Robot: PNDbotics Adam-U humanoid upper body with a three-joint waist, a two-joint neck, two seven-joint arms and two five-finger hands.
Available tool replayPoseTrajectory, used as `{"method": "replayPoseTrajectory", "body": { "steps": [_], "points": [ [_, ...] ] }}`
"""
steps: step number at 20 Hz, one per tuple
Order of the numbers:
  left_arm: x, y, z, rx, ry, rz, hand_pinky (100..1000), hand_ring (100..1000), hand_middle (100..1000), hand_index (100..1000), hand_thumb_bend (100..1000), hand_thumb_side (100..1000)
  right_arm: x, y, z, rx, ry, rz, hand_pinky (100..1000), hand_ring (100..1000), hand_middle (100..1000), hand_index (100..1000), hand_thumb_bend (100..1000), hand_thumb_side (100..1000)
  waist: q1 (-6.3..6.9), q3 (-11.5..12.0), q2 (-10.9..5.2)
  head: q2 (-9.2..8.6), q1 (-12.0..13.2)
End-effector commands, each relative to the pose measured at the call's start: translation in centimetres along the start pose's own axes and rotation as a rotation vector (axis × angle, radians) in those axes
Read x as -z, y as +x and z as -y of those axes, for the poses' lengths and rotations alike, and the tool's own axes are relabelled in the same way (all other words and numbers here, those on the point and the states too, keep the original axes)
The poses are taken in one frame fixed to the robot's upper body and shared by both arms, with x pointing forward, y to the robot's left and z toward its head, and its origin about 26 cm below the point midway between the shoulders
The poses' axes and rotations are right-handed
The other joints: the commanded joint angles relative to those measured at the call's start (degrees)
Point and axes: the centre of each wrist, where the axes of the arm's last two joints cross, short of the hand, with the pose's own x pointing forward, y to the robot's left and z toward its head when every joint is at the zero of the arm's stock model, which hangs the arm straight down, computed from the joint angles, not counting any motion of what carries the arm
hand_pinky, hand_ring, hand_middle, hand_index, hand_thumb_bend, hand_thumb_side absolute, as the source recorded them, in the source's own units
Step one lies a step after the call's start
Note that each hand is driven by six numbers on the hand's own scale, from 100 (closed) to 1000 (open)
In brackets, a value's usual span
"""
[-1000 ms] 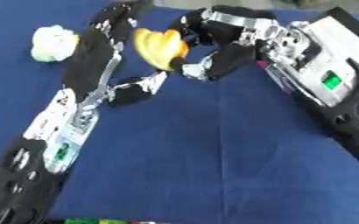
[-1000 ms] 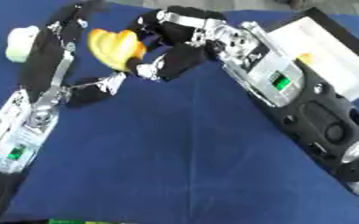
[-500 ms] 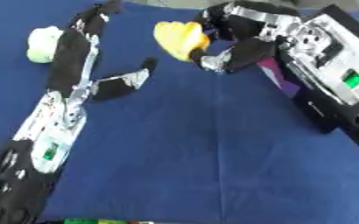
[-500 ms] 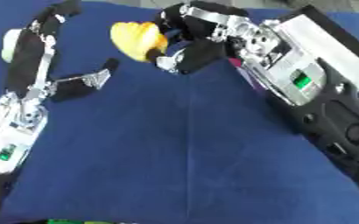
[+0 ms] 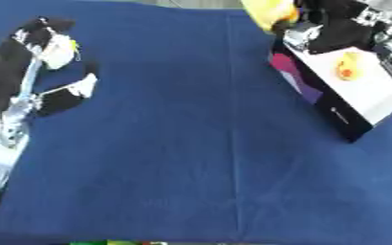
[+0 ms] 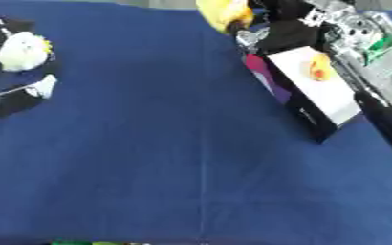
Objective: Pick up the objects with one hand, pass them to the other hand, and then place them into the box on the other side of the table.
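My right hand (image 6: 287, 28) grips the yellow toy (image 6: 220, 13) just beyond the box (image 6: 316, 88) rim; carry it over the opening before uncurling; left hand (image 5: 53, 91) open beside a white toy (image 6: 22, 51).
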Motion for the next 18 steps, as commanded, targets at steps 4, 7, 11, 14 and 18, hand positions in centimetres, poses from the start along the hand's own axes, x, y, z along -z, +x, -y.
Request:
{"method": "replayPoseTrajectory", "body": {
  "steps": [4, 7, 11, 14, 18],
  "points": [
    [-1.2, -4.3, -6.1, 0.1, 0.019, -0.093, 841, 806, 770, 882, 277, 563, -2.0, -2.9, 5.5, -0.132, -0.233, -0.099, 862, 916, 538, 577, 100, 100, 0.71, -0.3, -0.9, -1.32, -2.0],
    [-1.8, -5.5, -7.4, 0.106, 0.012, -0.131, 841, 800, 758, 876, 274, 558, -3.0, -5.4, 6.7, -0.193, -0.297, -0.168, 860, 919, 548, 584, 100, 100, 1.03, -0.2, -0.56, -2.53, -3.1],
    [-2.1, -6.2, -8.6, 0.092, 0.013, -0.156, 841, 792, 741, 863, 274, 557, -4.2, -8.0, 7.8, -0.281, -0.367, -0.226, 851, 908, 552, 591, 100, 100, 1.41, 0.2, -0.07, -3.73, -3.9],
    [-2.3, -6.6, -9.2, 0.091, 0.026, -0.172, 841, 790, 738, 861, 280, 555, -4.9, -10.0, 8.3, -0.348, -0.386, -0.272, 851, 929, 590, 628, 100, 100, 1.54, 0.6, 0.26, -4.12, -3.9],
    [-2.6, -7.1, -9.7, 0.096, 0.028, -0.197, 845, 790, 739, 867, 273, 570, -5.9, -12.0, 8.6, -0.45, -0.339, -0.318, 863, 1000, 739, 758, 241, 100, 1.53, 0.8, 0.4, -4.27, -3.6]
  ]
}}
